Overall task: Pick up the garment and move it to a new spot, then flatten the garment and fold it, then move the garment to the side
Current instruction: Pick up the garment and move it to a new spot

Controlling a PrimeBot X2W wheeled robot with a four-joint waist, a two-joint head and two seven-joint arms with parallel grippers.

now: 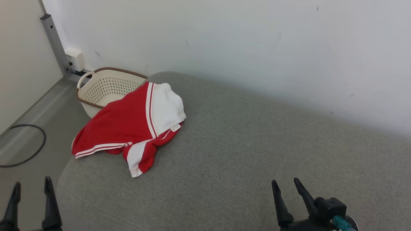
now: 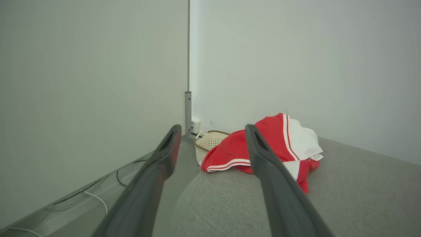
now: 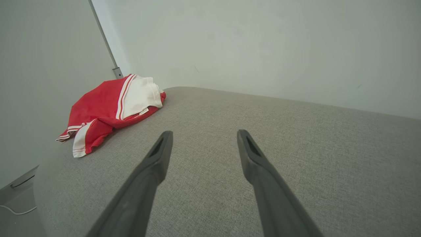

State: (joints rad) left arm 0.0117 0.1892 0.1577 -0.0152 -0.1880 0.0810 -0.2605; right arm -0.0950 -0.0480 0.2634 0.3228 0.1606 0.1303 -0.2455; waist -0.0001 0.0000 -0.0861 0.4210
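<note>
1. Setting: a plain white wall (image 1: 224, 38) behind a grey woven-fabric padded worktop (image 1: 250, 150) with rounded corners. A black looped cable (image 1: 40, 146) lies on the grey floor to our left.
2. Task item: a crumpled red-and-white striped jersey garment (image 1: 128, 125) at the worktop's far left corner. Its upper edge lies against a cream perforated plastic basket (image 1: 102, 86).
3. Left tool (image 1: 32, 182): fingers spread wide, empty, low at the near left, well apart from the garment.
4. Right tool (image 1: 284, 180): likewise spread and empty, over bare worktop.
5. Step in hand, as we judge it: the first pick-up. We would reach with the left tool, pinch a thick red fold rather than a loose hem, lift clear of the basket rim, then carry it toward the open middle.
</note>
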